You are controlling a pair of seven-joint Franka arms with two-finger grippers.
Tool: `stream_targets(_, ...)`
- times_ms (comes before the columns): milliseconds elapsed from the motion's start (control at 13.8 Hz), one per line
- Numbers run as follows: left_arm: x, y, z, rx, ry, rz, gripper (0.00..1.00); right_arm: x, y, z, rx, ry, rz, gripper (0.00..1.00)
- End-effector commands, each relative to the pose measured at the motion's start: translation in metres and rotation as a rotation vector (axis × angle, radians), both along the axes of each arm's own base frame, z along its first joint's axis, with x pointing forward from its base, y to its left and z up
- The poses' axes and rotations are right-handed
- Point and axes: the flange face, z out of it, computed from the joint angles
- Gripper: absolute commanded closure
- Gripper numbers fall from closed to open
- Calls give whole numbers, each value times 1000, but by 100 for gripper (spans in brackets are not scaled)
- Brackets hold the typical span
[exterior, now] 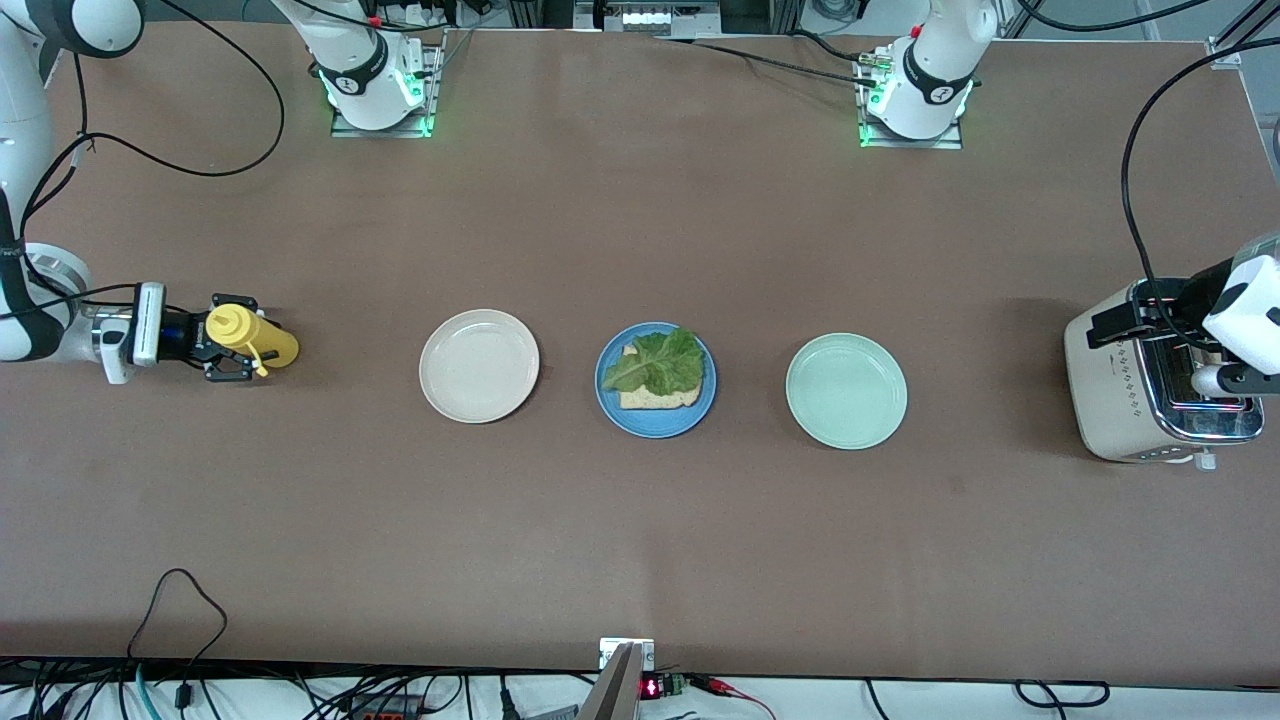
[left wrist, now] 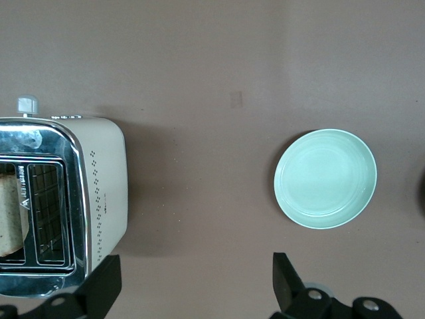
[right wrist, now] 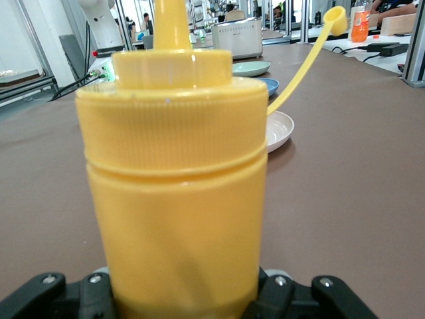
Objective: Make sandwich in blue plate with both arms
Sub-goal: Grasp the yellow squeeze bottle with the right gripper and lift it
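One bread slice under lettuce (exterior: pixel 658 362) on blue plate (exterior: pixel 655 422), mid-desk. Right claw (exterior: pixel 232 350) at its end of desk, fingers around upright yellow bottle (exterior: pixel 250 337), grip not yet certain. Left claw (left wrist: pixel 192 282) open over toaster (exterior: pixel 1120 400), nearer to second slice (left wrist: pixel 10 216).

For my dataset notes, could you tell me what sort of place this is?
Probably a robotics lab: two bench-mounted arms, a brown table with trailing cables, and kitchen props, a toaster and blue plate.
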Motion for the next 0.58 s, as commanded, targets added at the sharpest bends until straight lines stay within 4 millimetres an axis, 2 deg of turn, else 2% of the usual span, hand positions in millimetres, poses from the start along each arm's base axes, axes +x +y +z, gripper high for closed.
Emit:
stream_targets(0,-2,0,6,13,-6,-19,0,29,19,47,-46,11,10,100)
stream_targets(434,-2,1,5,15,-9,-19,0,62,66,162,-268,93,-5,100)
stream_targets(506,-2,2,5,14,-9,-19,0,66,79,183,-313,95,-2,100)
